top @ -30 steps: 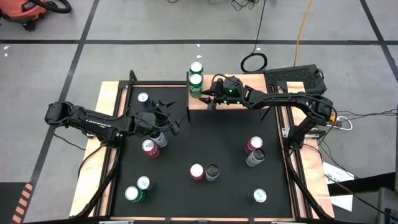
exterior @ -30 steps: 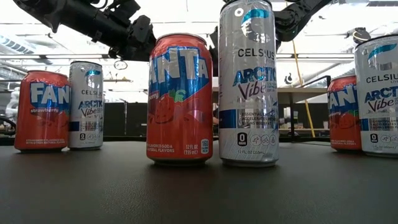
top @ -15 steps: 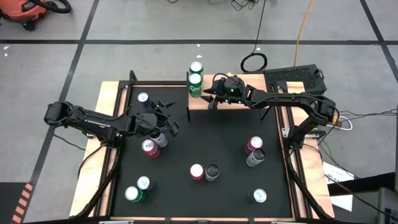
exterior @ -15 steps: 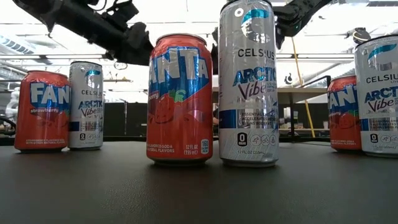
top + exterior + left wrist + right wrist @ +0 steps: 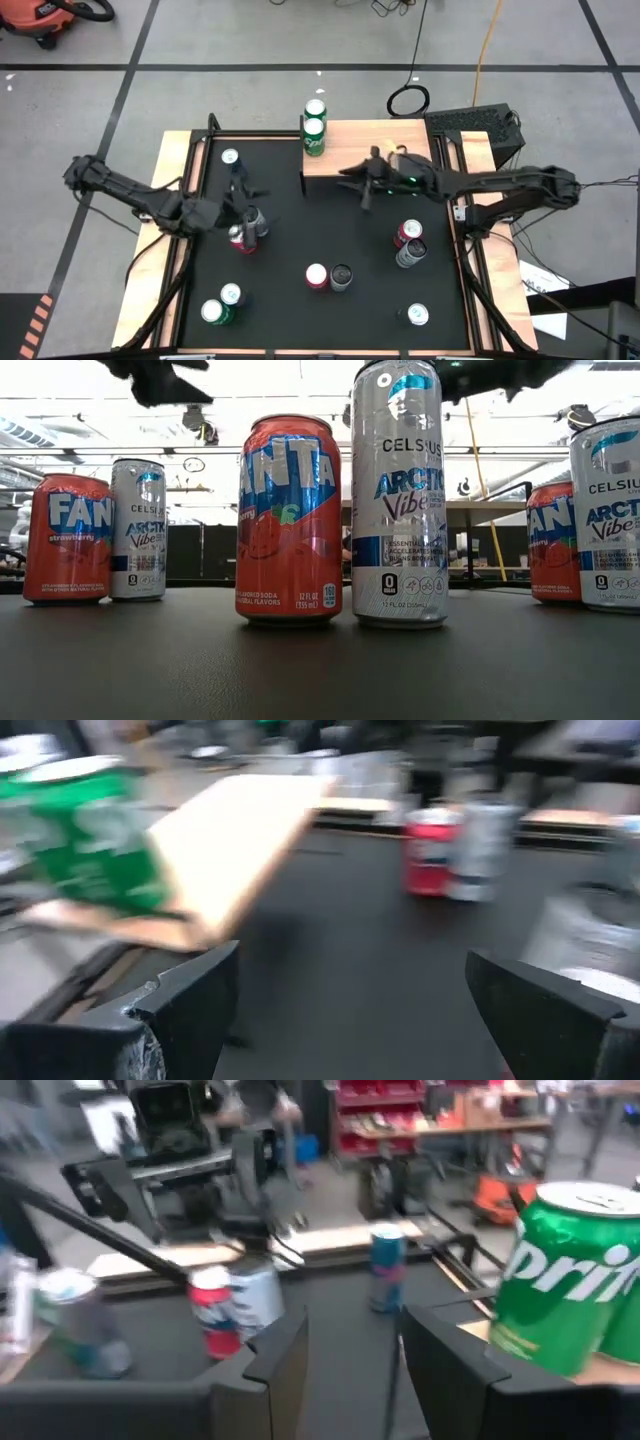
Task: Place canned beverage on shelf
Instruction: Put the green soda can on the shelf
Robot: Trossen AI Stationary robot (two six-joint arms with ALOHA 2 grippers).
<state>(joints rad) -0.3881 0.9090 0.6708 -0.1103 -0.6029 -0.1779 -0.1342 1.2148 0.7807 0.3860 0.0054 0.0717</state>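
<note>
The shelf [image 5: 380, 147], a light-wood plank on thin black legs, stands at the far edge of the black mat [image 5: 320, 240] that covers the tabletop. 2 green cans [image 5: 315, 128] stand together on the shelf's left end, one just behind the other; the rest of its top is bare.

The right end effector [image 5: 366, 186] hangs over the mat just in front of the shelf's front edge, near its middle. Its fingers [image 5: 285, 1355] stand partly spread with a narrow gap between them and nothing in it; in the right wrist view a green Sprite can [image 5: 570, 1275] on the shelf shows close beside it.

The left end effector [image 5: 240, 188] hangs over the mat to the left of the shelf, above a red can [image 5: 239, 238] and a silver can [image 5: 256, 221] that stand side by side. Its fingers [image 5: 190, 1005] are spread wide and empty.

Farther from the shelf, toward the near side of the mat, a red Fanta can [image 5: 290, 520] and a tall silver Celsius can [image 5: 399, 495] stand upright, touching. Another red and silver pair [image 5: 408, 243] stands right of them, below the shelf's right end.
</note>
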